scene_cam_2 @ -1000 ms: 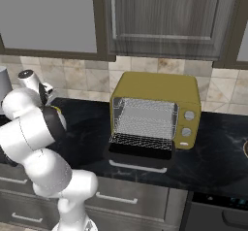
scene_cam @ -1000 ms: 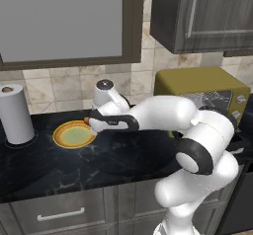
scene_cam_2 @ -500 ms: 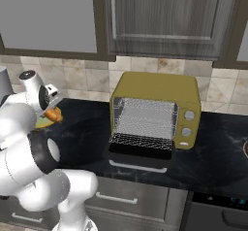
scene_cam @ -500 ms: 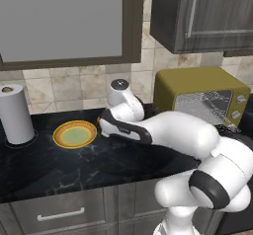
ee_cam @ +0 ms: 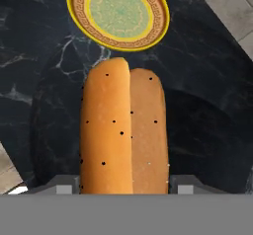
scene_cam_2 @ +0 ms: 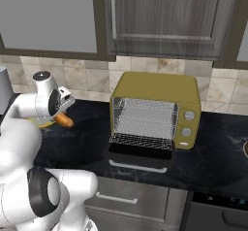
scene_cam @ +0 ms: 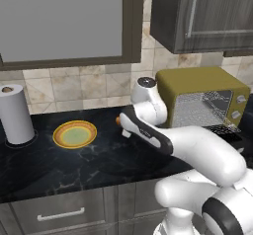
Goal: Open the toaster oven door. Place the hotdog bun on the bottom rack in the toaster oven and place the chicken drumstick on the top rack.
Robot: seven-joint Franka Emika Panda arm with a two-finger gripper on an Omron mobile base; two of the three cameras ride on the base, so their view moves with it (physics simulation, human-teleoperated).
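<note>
My gripper [ee_cam: 124, 185] is shut on the hotdog bun [ee_cam: 122, 135], a long orange-tan bun that hangs above the black counter, just off the yellow plate [ee_cam: 117, 13]. From the left base the gripper [scene_cam: 122, 124] is between the plate [scene_cam: 74, 134] and the toaster oven [scene_cam: 197, 87]; a bit of the bun [scene_cam: 117, 121] peeks out. The right base view has the bun [scene_cam_2: 65, 121] under the gripper [scene_cam_2: 62, 112], left of the mustard toaster oven [scene_cam_2: 157, 91]. The toaster oven door [scene_cam_2: 140, 153] lies folded down flat, baring the mesh racks. The chicken drumstick is out of view.
A paper towel roll [scene_cam: 16, 114] stands at the counter's far left. Dark wall cabinets [scene_cam_2: 167, 19] hang above the oven. White knobs [scene_cam_2: 186, 123] run down the oven's right front. Black marble counter [scene_cam: 59, 162] stretches in front of the plate.
The arm has swung right, carrying the bun from over the plate toward the oven. The oven and its open door have not moved.
</note>
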